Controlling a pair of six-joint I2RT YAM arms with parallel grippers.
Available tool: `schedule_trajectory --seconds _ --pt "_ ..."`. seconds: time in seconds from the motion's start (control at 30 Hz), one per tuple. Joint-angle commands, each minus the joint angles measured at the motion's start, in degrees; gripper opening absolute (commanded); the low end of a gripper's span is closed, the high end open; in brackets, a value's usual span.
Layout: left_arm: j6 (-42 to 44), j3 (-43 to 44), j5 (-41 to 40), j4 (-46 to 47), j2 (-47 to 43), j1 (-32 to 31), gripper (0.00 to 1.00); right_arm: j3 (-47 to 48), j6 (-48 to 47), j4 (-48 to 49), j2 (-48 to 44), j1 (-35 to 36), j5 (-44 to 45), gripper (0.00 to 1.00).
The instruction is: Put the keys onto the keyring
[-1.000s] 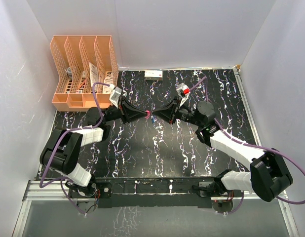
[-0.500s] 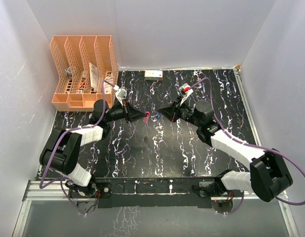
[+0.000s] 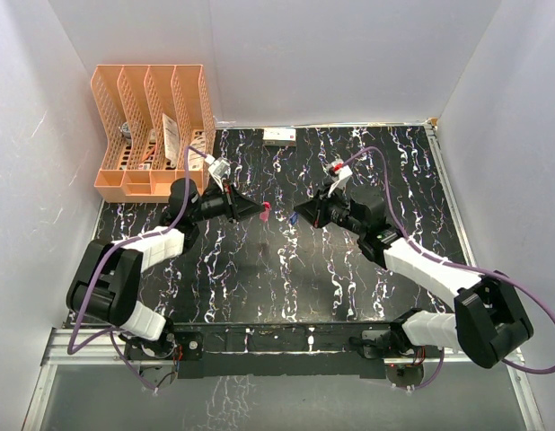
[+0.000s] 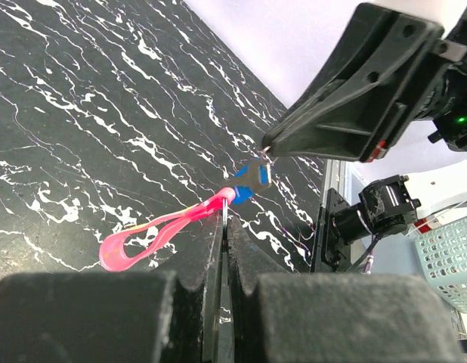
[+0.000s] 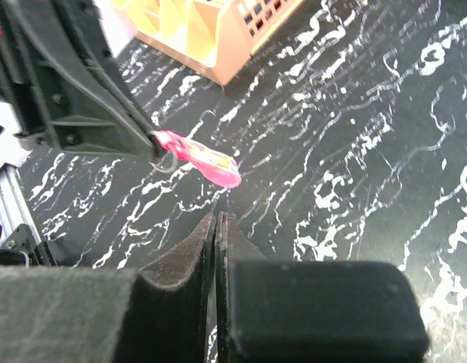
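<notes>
While both arms are being held raised over the black marbled table [image 3: 259,287], the two grippers are being pointed tip to tip, near each other but apart, just left of centre in the top view. The left gripper [image 3: 258,213] is being clamped fully closed on the keyring [image 4: 218,202], pinched at its thin metal ring. As a result, the red-pink strap [image 4: 162,233] is being left to dangle clear toward the lower left of the left wrist view, and the ring is being presented to the other arm.

The right gripper [image 3: 299,215] is likewise closed, and the blue-headed key [image 4: 245,186] is being carried in mid-air at its tip, clear of the strap's ring end. The key appears to be gripped by the blade, so that the head is being left free. The key is not yet threaded, as a clear gap is showing between it and the strap in the top view. A grey piece beside the blue head may be the silvery-white key, but this cannot be confirmed.

Judgement: the grippers are being drawn apart, and fine alignment is being called for. The orange file organiser [image 3: 152,117] at the upper left is not being touched.
</notes>
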Motion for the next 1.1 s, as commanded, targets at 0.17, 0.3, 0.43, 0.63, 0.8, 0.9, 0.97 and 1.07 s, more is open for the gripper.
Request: schedule_trajectory --seconds 0.17,0.3,0.43,0.63,0.8,0.9,0.97,1.07 --pt "-2.3 3.5 1.8 -1.7 -2.6 0.2 0.0 6.0 1.7 -13.1 4.5 -0.3 5.3 0.0" --pt "-2.6 3.4 2.6 -1.4 -2.2 0.2 0.0 5.6 2.0 -12.9 4.8 -0.3 5.8 0.0" --pt "-1.9 4.0 4.1 -2.3 -2.0 0.2 0.0 6.5 1.1 -13.6 4.9 -0.3 6.1 0.21" --pt "-1.7 4.9 8.1 -2.4 -1.3 0.2 0.0 7.2 -1.4 -11.4 2.8 -0.3 3.9 0.35" --pt "-4.1 5.9 13.9 1.5 1.4 0.2 0.0 8.8 -2.9 -9.1 0.8 -0.3 -1.1 0.36" --pt "-9.0 6.4 18.2 7.2 4.0 0.1 0.0 9.7 -5.1 -8.4 -0.2 -0.3 -4.7 0.39" --pt "-14.5 6.7 20.5 14.1 6.3 0.1 0.0 9.8 -6.4 -7.5 -0.8 -0.3 -7.0 0.44" --pt "-25.0 7.4 22.3 26.4 10.4 0.1 0.0 10.1 -7.8 -7.8 -0.8 -0.3 -8.4 0.47"
